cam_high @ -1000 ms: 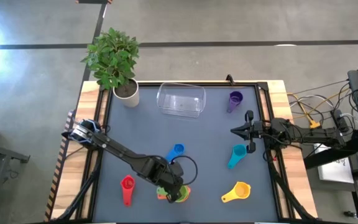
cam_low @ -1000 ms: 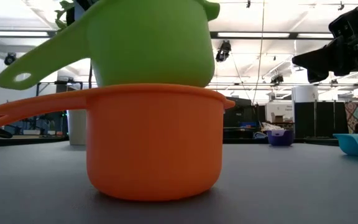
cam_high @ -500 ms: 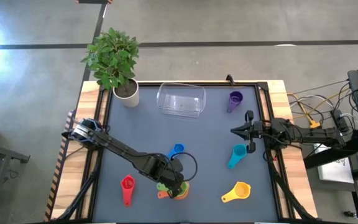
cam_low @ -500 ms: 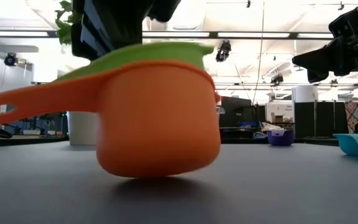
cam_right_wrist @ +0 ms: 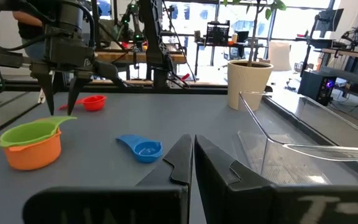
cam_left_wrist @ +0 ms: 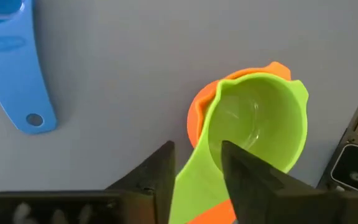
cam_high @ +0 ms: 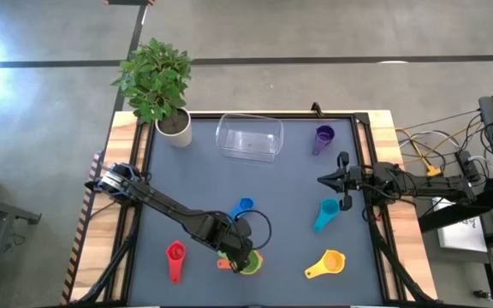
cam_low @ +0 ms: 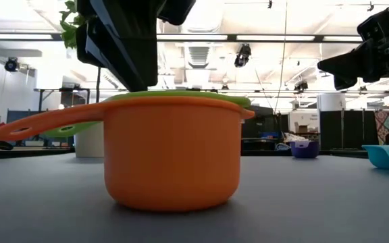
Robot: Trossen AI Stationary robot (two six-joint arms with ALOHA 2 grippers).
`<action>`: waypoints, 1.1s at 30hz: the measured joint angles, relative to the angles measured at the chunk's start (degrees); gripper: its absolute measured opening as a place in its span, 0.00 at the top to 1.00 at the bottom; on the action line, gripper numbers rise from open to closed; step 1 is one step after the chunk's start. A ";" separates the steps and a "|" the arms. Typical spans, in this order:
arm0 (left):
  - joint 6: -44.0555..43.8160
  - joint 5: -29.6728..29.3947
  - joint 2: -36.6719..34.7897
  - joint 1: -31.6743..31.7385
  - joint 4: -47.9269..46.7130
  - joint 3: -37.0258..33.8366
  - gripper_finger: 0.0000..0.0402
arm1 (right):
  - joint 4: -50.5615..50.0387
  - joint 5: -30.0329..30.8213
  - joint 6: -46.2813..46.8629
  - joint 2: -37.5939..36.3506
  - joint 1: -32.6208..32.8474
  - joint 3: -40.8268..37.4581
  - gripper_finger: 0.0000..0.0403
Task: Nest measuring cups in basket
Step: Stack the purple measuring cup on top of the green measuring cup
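Two cups nest, green [cam_left_wrist: 253, 127] inside orange [cam_low: 171, 155], left end effector [cam_left_wrist: 197, 168] parted around the green handle.

The green cup [cam_left_wrist: 253, 127] now sits fully nested in the orange cup [cam_low: 171, 158] (no longer tilted), left gripper [cam_left_wrist: 194, 171] jaws parting.

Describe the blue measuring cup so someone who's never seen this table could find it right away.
Start at the clear basket at the table's far edge and come straight toward the near edge, to about mid-table. The blue measuring cup lies there alone, just beyond the stacked green and orange cups. It is the darker blue one; the paler teal cup sits farther right.
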 joint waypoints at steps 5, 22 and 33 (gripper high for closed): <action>1.57 -0.89 -1.38 0.15 -0.78 1.09 0.59 | 0.00 0.00 0.00 -0.01 -0.02 0.00 0.98; 18.13 -39.47 -21.94 -8.28 16.49 -18.75 0.71 | -0.09 -0.02 0.00 0.00 0.00 0.00 0.98; 43.26 -17.05 -42.71 0.00 83.08 -56.56 0.82 | 0.02 0.04 -0.64 0.01 0.00 0.00 0.98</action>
